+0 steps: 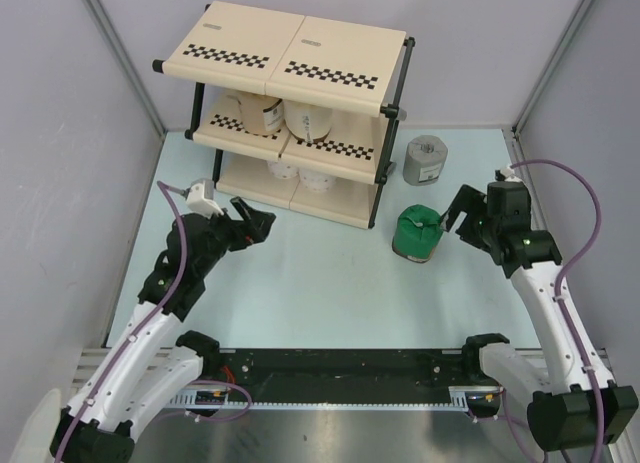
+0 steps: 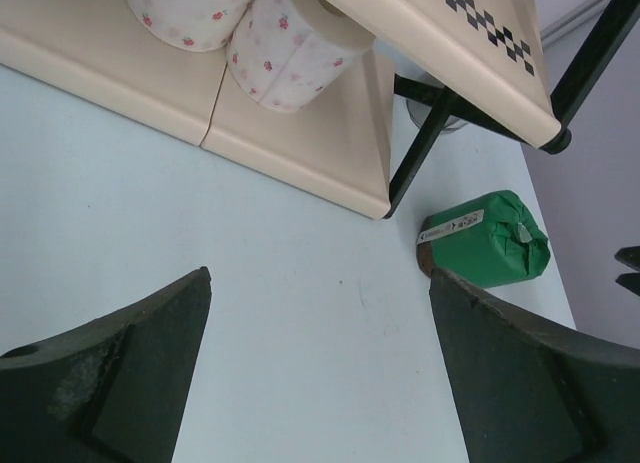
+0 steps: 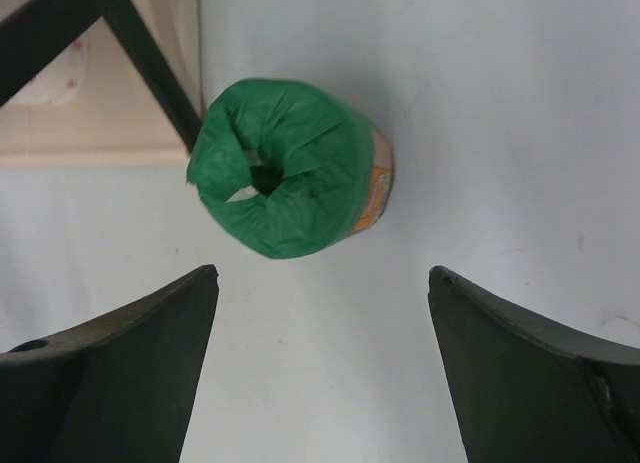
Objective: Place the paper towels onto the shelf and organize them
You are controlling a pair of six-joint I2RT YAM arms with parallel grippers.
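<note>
Green-wrapped roll (image 1: 417, 233) sits on the table (image 1: 300, 283) by the shelf (image 1: 290, 51), grey roll (image 1: 426, 159) behind; we see left gripper (image 1: 255, 223) and right gripper (image 1: 462, 216) gaping, empty; shelved rolls (image 1: 262, 111) mostly hidden under its tiers.

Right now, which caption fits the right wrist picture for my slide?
Open right gripper facing the green roll, upright on the table beside a shelf post.

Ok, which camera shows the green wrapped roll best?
The right wrist view: it shows the green roll large and close, its tucked wrapper and centre hole clear. The top external view shows it small, upright on the table right of the shelf. The left wrist view catches it far off, past the shelf's corner.
</note>
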